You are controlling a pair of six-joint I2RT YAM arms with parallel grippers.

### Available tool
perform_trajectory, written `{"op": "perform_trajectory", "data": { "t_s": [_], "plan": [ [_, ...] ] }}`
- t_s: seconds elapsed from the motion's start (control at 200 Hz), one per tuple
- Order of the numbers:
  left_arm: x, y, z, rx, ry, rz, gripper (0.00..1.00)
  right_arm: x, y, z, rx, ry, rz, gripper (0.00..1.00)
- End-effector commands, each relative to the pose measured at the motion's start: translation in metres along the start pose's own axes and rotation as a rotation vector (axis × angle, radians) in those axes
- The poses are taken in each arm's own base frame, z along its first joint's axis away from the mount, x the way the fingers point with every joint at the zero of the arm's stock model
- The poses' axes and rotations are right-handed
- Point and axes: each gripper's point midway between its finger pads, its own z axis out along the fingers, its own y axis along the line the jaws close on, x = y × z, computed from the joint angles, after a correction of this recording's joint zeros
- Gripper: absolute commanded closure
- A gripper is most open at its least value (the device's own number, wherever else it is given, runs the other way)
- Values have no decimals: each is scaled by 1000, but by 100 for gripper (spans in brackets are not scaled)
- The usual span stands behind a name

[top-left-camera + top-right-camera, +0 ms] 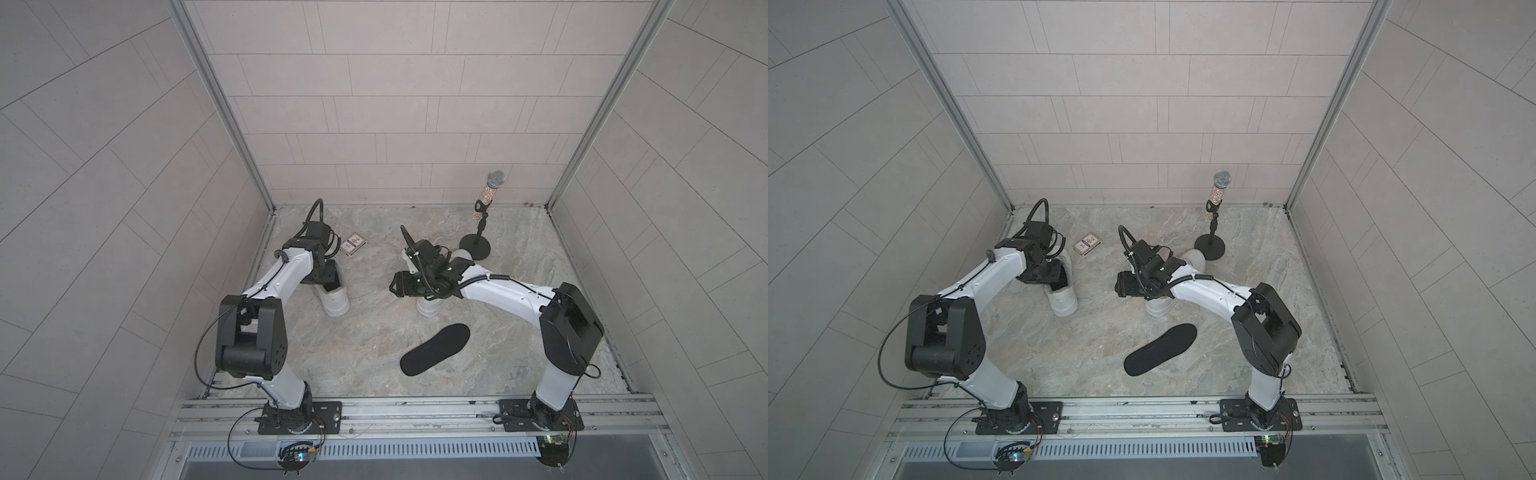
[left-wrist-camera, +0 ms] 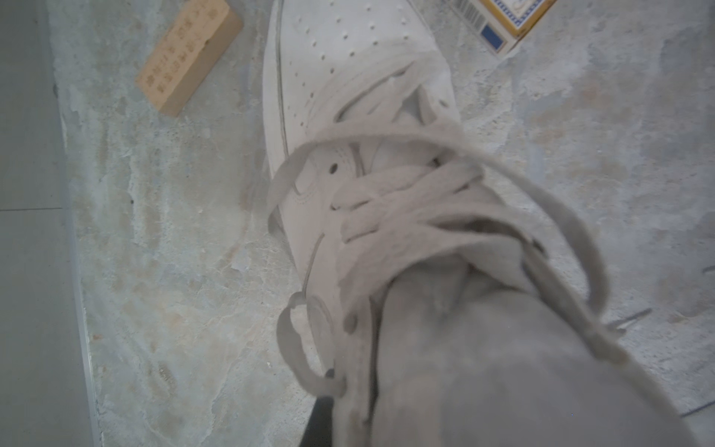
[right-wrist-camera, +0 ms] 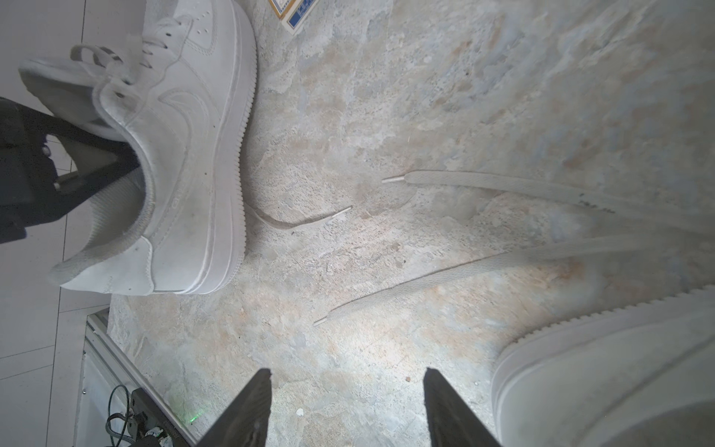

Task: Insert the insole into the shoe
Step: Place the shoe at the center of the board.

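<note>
White shoe (image 1: 337,302), by left arm: left gripper (image 1: 328,281) pinched on its tongue (image 2: 503,367), best lifted forward so the mouth gapes; insole (image 1: 435,350) flat on table (image 1: 374,232), well apart, untouched; right gripper (image 3: 347,373) spread, empty, should take its heel end

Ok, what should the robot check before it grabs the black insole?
1. Insole lying free on the table: ok.
2. Right gripper open and empty: ok.
3. Right gripper above the insole: not ok, it hovers beside the other shoe.
4. Left gripper shut on the shoe at its opening: ok.
5. Opening wide enough: cannot tell.
6. Shoe empty inside: cannot tell.
</note>
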Motion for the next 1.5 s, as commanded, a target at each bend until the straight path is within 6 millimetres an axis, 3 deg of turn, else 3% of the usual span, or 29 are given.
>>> {"op": "perform_trajectory", "data": {
  "t_s": [0.0, 0.175, 0.435, 0.575, 0.72, 0.861, 0.991, 1.111, 1.276, 1.356, 1.491],
  "plan": [
    [1, 0, 1, -14, -11, 94, 100, -6, 6, -19, 7, -30, -29, 37],
    [10, 33, 8, -209, 71, 101, 95, 1, -1, -26, 31, -15, -41, 35],
    [14, 51, 5, -310, 120, 46, 67, 8, -17, -42, 71, -28, -45, 33],
    [6, 51, -18, -291, 67, -16, 56, 9, -31, -57, 104, -54, -39, 32],
    [-8, 31, -62, -198, -85, -89, 48, 8, -54, -76, 164, -94, -29, 31],
    [-20, -21, -101, -143, -243, -14, 37, 8, -77, -96, 228, -115, -24, 31],
    [-28, -99, -117, 35, -312, 80, 36, 8, -101, -107, 290, -117, -15, 31],
    [-32, -169, -112, 196, -310, 155, 33, 5, -118, -101, 297, -107, 24, 31],
    [-33, -238, -110, 368, -292, 244, 32, 1, -127, -92, 323, -85, 35, 29],
    [-31, -263, -109, 435, -290, 273, 31, 5, -133, -84, 331, -67, 53, 29],
    [-29, -289, -104, 532, -272, 269, 31, 10, -139, -76, 338, -57, 79, 30]
  ]
}}
